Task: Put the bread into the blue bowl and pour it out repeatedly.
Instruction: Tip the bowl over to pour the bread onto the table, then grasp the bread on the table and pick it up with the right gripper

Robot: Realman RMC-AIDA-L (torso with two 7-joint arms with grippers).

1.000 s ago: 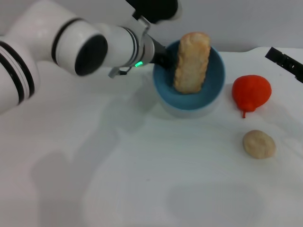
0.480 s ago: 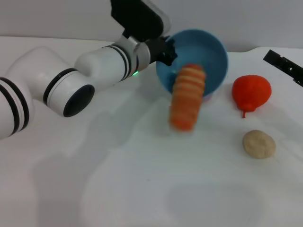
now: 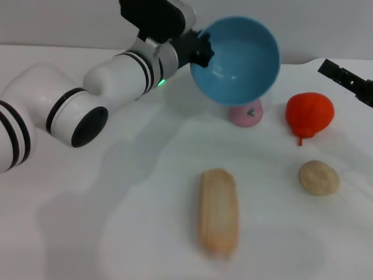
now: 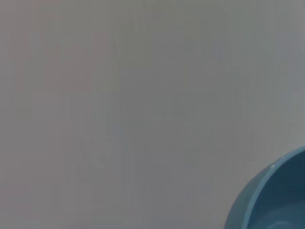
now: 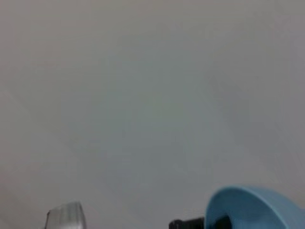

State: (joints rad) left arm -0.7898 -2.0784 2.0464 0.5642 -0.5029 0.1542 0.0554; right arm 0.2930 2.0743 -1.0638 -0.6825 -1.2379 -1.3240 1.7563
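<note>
Nearest the robot, the bread (image 3: pixel 218 211) lies flat on the white table (image 3: pixel 116 233), its plain tan side up and its long axis running away from the robot, clear of everything else. Farther out and to the right sits a small round beige bun (image 3: pixel 319 177), and beyond that a red pear-shaped fruit (image 3: pixel 309 114) with a short stem pointing toward the robot. Left of the fruit, a pink rounded object (image 3: pixel 246 114) shows partly under the raised bowl. Above it the blue bowl (image 3: pixel 235 59) is lifted off the table and tipped on its side, its open mouth facing the robot and its inside bare. The left gripper (image 3: pixel 201 49) holds the bowl at its left rim, fingers clamped on the edge, with the white forearm stretching back to the near left. In the left wrist view only a curve of the bowl's rim (image 4: pixel 269 198) shows against a plain wall. The right gripper (image 3: pixel 345 78) sits at the far right edge, apart from the objects; whether its fingers are spread or closed cannot be told.
</note>
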